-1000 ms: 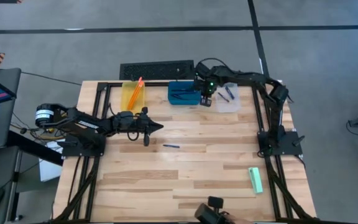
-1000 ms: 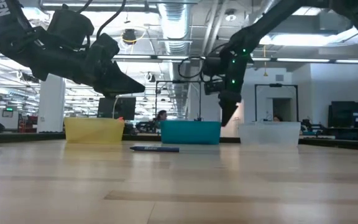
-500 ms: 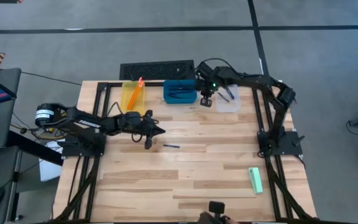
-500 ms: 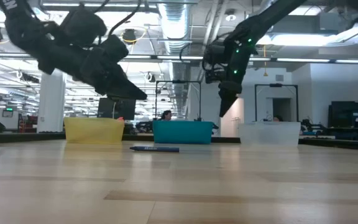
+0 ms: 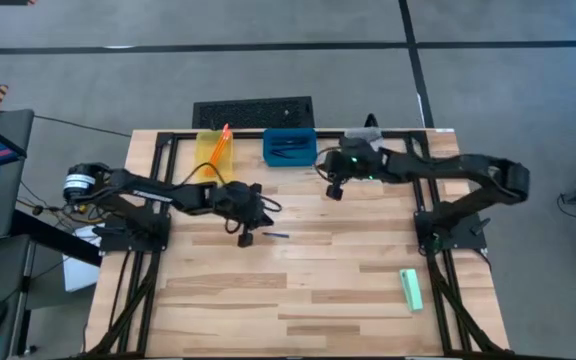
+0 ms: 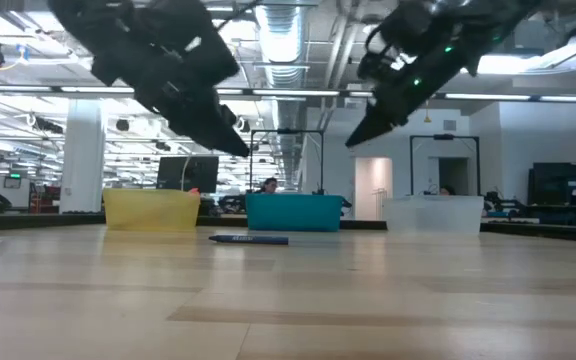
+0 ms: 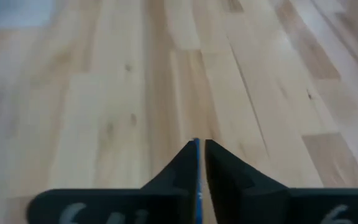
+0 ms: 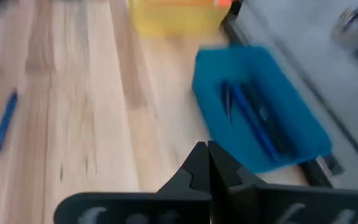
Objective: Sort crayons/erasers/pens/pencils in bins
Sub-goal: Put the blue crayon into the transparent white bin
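Observation:
A dark blue pen [image 5: 276, 235] lies flat on the wooden table [image 5: 298, 290], also plain in the low view [image 6: 248, 239]. My left gripper [image 5: 245, 238] hangs above the table just left of the pen, slanting down, its fingertips a narrow slit apart [image 7: 201, 152]; nothing is held. My right gripper [image 5: 334, 190] is shut and empty, hovering on the near side of the blue bin [image 5: 289, 147], which holds dark pens [image 8: 253, 118]. The yellow bin [image 5: 214, 150] holds an orange pencil [image 5: 221, 143] that leans over its rim. The clear bin [image 6: 433, 213] stands at the far right, and the mint-green eraser [image 5: 411, 289] lies flat near the right edge.
The three bins stand in a row along the far edge. A black keyboard [image 5: 252, 110] lies beyond the table. Black frame rails [image 5: 438, 250] run along both sides. Bare wood stretches across the middle and the near half.
My left gripper has moved toward the pen, tipping. My right gripper has drawn back from over the bins toward the table's middle and tipped up to a slant. The blue bin has slid a little toward the table's left.

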Robot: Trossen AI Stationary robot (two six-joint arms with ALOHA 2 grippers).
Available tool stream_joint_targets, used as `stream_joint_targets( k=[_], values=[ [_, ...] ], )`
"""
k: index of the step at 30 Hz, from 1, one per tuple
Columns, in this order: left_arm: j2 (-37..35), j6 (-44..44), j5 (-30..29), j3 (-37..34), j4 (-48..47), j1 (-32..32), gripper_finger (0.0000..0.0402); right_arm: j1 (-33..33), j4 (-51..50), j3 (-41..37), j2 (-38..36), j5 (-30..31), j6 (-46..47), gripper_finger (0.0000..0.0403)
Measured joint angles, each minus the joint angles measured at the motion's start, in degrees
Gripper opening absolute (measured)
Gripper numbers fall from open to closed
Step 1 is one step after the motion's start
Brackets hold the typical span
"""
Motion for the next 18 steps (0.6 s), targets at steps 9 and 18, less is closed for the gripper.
stream_joint_targets(
  k=[9, 18],
  values=[
    [12.68, 1.91, 2.09, 8.19, -4.34, -1.83, 0.0106, 3.83, 4.12, -4.44, -7.33, 4.81, 1.09, 0.0002],
    [14.26, 2.61, -1.44, 9.06, -8.35, -1.82, 0.0118, 5.47, 3.99, -4.42, -6.06, 4.97, -0.23, 0.0002]
  ],
)
